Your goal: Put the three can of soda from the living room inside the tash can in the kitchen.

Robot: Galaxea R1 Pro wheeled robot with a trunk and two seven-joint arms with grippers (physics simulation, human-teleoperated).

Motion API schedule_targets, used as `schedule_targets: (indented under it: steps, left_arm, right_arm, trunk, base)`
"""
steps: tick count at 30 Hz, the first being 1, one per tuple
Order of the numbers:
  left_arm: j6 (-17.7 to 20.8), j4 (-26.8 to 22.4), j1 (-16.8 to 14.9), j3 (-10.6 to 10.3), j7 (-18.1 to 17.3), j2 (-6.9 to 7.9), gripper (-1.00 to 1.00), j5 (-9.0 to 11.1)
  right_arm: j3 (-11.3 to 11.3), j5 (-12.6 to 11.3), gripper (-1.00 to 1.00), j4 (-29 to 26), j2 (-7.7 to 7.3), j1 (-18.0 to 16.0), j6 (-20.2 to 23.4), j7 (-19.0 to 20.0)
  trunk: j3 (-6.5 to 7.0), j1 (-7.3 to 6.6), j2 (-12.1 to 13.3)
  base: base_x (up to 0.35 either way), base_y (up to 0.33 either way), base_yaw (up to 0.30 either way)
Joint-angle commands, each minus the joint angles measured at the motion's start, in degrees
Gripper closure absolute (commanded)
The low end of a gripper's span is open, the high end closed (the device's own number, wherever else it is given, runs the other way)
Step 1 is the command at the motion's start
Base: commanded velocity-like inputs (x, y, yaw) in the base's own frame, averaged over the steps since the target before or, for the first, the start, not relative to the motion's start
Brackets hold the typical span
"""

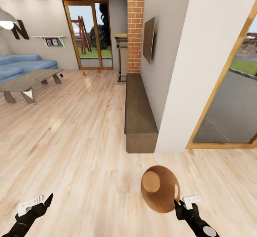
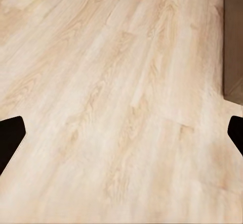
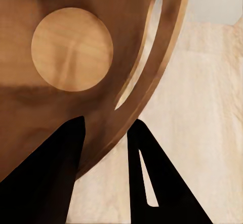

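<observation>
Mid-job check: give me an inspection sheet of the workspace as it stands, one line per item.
Surface: light wood floor, bare around the robot.
Job's things: trash can held by its rim, opening facing the head camera, nothing inside; two orange cans and a blue can on the far floor near the glass doors.
Clutter: nothing seen.
End effectors: right end effector shut on the trash can rim; left end effector open, holding nothing.
Cables: nothing seen.
Surroundings: blue sofa, coffee table, low bench, brick column.
</observation>
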Motion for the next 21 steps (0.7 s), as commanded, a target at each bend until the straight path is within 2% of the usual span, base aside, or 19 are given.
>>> schedule_targets:
  steps: [1,21]
  left_arm:
    - [0.0,0.0,0.0,0.0,0.0,0.0,-1.0,0.0]
    - [0.0,0.0,0.0,0.0,0.0,0.0,-1.0,0.1]
  right_arm:
    - [0.0,-0.1,1.0,-0.1,0.03,0.0,0.0,0.2]
    - [0.2,-0.2,1.0,0.2,0.11,0.0,0.0,0.2]
  trunk:
    - [0.04,0.0,0.0]
    - [0.7,0.0,0.0]
  base:
    - [0.324,0.0,0.232]
    - [0.324,0.007,0.238]
